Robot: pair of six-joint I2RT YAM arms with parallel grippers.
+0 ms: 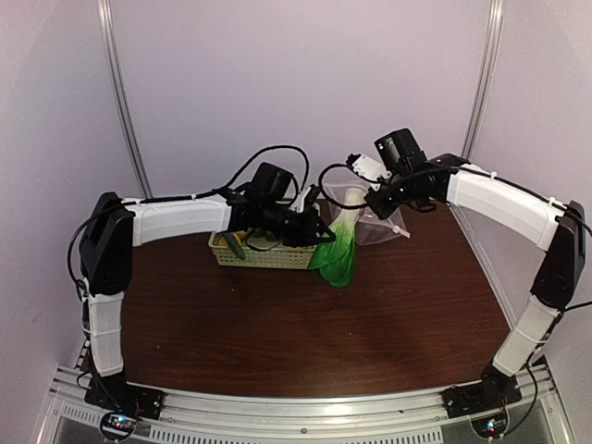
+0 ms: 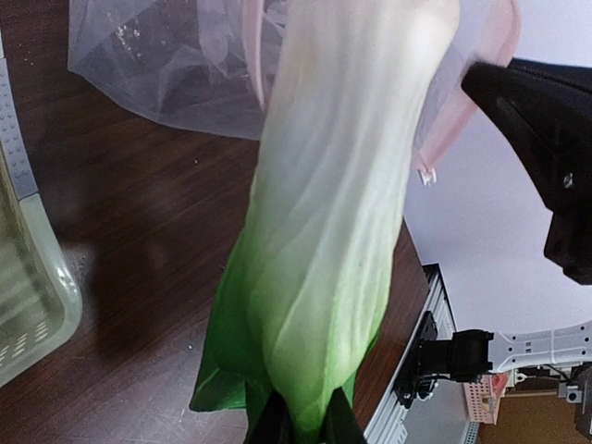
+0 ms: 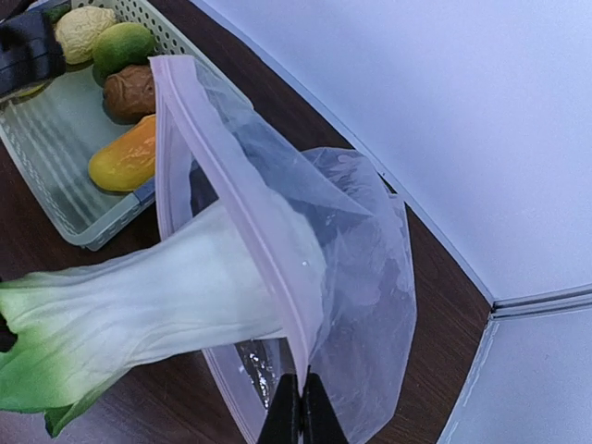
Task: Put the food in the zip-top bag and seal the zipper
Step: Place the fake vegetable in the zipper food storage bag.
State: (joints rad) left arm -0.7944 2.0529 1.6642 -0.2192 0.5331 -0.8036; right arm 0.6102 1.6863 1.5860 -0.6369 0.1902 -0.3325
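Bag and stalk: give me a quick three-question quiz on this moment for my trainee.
1. True or false: the right gripper pinches the bag by its zipper.
2. The left gripper holds the stalk by: A) the white stem, B) the green leaves.
3. Fill in: the rest of the food lies in the ____.
Key: 1 true; 2 B; 3 basket.

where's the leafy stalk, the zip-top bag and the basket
leafy stalk (image 2: 351, 139), left wrist view, on its white stem
zip-top bag (image 3: 370, 277), right wrist view, on its clear side wall
basket (image 3: 46, 157), right wrist view, on its bare slatted floor
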